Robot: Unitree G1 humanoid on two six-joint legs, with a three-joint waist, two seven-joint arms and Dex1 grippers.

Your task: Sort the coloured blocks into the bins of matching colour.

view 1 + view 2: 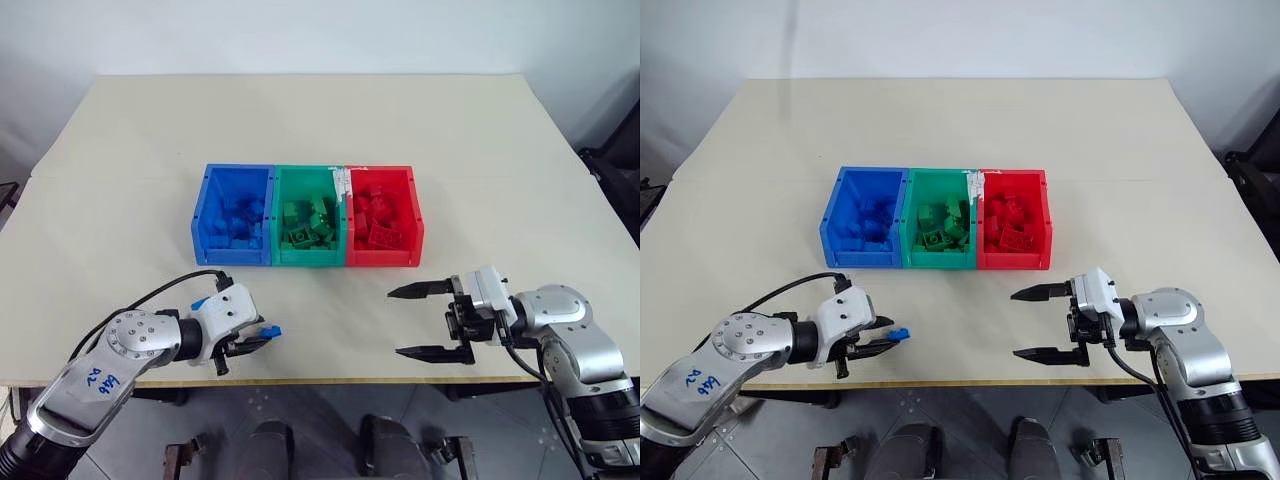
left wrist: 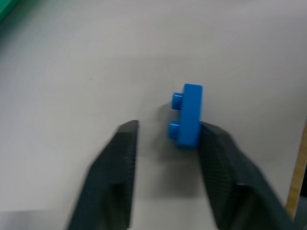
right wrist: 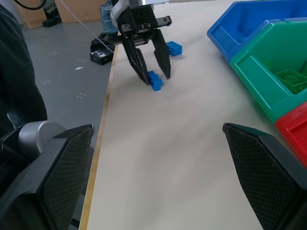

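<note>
Standing on edge, blue block (image 2: 188, 116) studs sideways.

right fingers (image 1: 421, 322) spread wide

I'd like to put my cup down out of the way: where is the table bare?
Bare: the wide stretch of table behind the bins, and the strip before them, between left gripper and right gripper. Crowded: the front left edge, where jaws straddle a blue block.

Bright, even overhead light

Soft shadows sit under the bins (image 1: 308, 215) on the bench (image 1: 320, 120); left wrist view blurs.
</note>
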